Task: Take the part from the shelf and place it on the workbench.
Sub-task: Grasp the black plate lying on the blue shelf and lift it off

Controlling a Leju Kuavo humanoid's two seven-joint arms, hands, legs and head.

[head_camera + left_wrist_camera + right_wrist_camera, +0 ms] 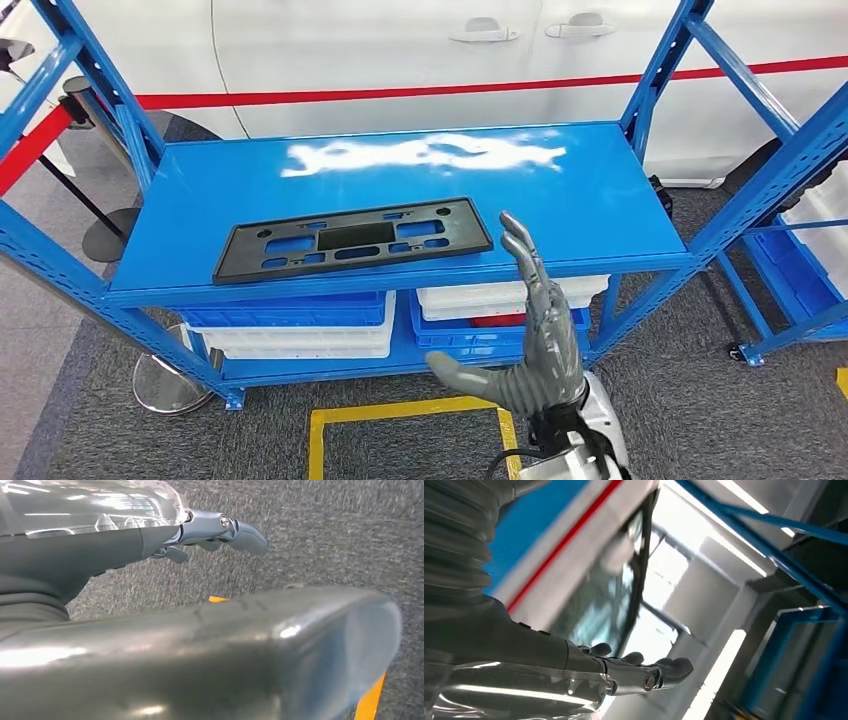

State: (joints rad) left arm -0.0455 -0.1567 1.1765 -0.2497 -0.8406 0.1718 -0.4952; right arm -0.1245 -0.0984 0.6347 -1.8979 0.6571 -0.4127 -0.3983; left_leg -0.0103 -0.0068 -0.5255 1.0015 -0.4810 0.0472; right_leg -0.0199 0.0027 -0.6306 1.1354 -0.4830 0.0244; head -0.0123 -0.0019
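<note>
A flat black plastic part (354, 241) with several cut-out slots lies lengthwise near the front edge of the blue shelf top (560, 205). My right hand (528, 335) is raised in front of the shelf, just right of the part's right end and apart from it, fingers stretched upward and thumb out to the left, holding nothing. The right wrist view shows the same right hand (624, 672) with straight fingers against the white car. My left hand (220, 532) hangs over grey carpet, fingers extended and nothing in it.
Blue and white bins (300, 325) sit on the lower shelf level. A white car and a red barrier belt stand behind the shelf. Another blue rack (800, 220) is at the right. Yellow floor tape (400, 415) marks the carpet in front.
</note>
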